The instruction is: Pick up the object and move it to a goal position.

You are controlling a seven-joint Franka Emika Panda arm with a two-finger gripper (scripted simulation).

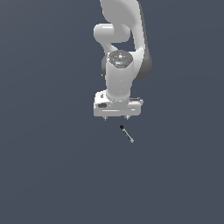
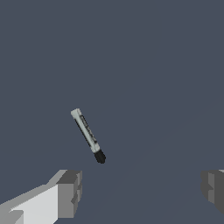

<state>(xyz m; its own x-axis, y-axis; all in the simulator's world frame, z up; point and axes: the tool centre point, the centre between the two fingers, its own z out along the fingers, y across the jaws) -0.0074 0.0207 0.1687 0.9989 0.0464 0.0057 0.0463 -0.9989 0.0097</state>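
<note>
In the exterior view, the white arm hangs over the dark counter (image 1: 48,166) with its end effector (image 1: 117,117) pointing down, jaws spread wide and holding nothing. The object (image 1: 127,134), a thin grey rod with a black knob, lies on the counter just below the fingertips, apart from them, knob end nearest

In the wrist view, the object (image 2: 88,135) lies slanted beyond the two grey fingertips (image 2: 70,192), clear of both
</note>
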